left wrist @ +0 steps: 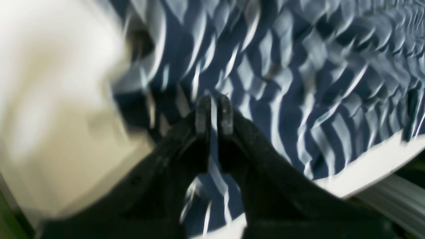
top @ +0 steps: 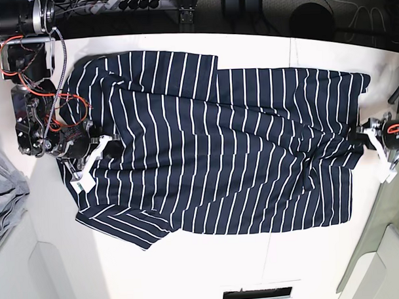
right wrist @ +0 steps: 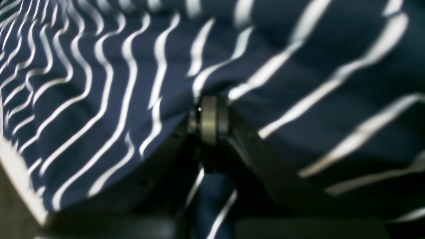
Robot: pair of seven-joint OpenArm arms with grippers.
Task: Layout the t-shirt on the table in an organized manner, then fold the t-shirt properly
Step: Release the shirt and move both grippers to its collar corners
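Striped t-shirt across white table

Striped t-shirt covering most of the white table, bare tabletop along the near edge, grey cloth beside the table's left edge

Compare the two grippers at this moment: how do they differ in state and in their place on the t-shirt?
The left gripper shows a narrow gap between its jaws with striped cloth in it; the right gripper is shut on the t-shirt. In the base view the left gripper sits at the shirt's right edge, the right gripper at its left. The left is held higher than the right, on opposite ends.
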